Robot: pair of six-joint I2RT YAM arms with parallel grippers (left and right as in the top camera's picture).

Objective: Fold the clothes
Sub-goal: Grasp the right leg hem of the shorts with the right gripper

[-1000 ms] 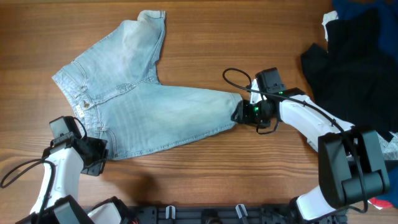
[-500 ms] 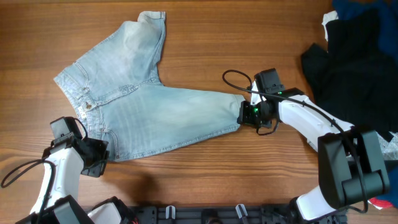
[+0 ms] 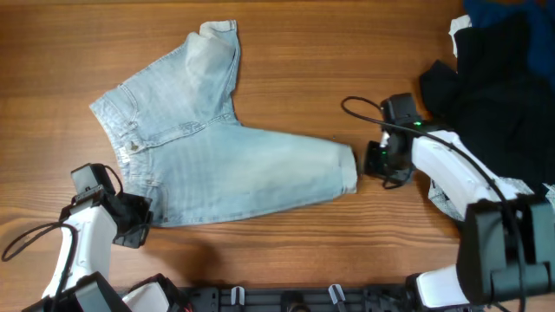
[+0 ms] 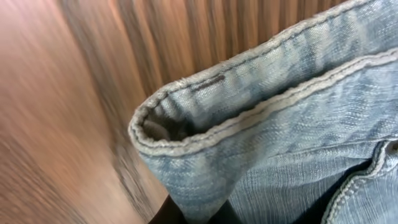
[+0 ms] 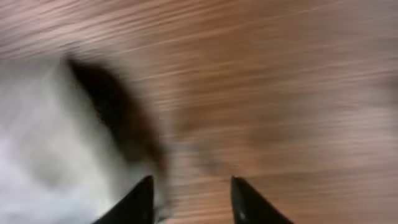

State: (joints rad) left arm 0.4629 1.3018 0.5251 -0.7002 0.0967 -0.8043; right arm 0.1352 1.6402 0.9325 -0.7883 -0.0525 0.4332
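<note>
"Where are the jeans?"

"The jeans (image 3: 217, 165) lie flat on the wooden table (image 3: 347, 52), left of the middle. The waistband is to the left, one leg stretches out to the right, and the other points toward the far side."

"And the arms?"

"The left gripper (image 3: 137, 224) sits at the near left corner of the denim, with its fingers pressed together on the thick stitched edge. The right gripper (image 3: 371, 161) is just right of the long leg's hem. Its fingers are apart, with only bare wood between them."

"Anything crowding it?"

"A black garment (image 3: 494, 87) is heaped at the far right, close behind the right arm. A dark blue cloth (image 3: 499, 13) is in the far right corner. Both are well apart from the jeans."
</note>
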